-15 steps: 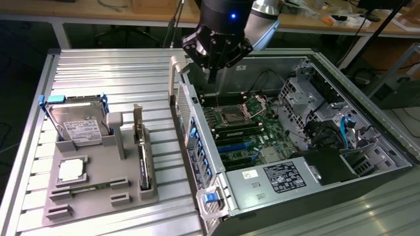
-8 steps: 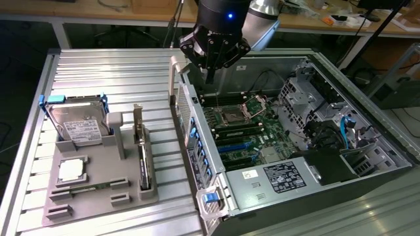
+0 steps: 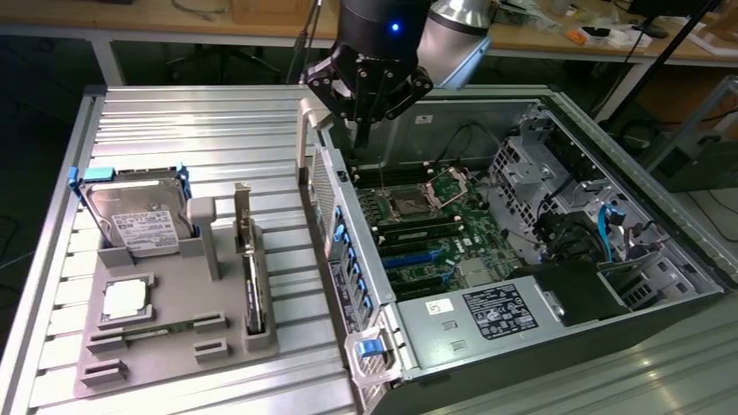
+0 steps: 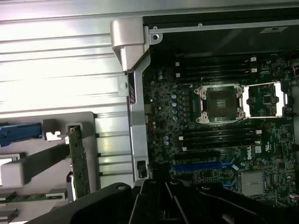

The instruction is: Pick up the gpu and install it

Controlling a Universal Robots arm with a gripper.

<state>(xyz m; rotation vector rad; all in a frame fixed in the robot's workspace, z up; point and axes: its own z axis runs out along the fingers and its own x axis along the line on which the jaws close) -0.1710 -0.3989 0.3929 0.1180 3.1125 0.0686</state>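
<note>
Closed, empty fingers (image 3: 362, 128) hover above computer case (image 3: 576, 347).

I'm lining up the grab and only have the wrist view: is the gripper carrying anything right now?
Observer: No. The gripper is shut and empty, hanging above the open computer case.
Operator: Where is the gpu from there?
Observer: The gpu stands on edge in a grey holder outside the case, on the exterior view's left of it.
Operator: Anything close beside it?
Observer: A hard drive with a white label stands in the same holder, further to the exterior view's left.
</note>
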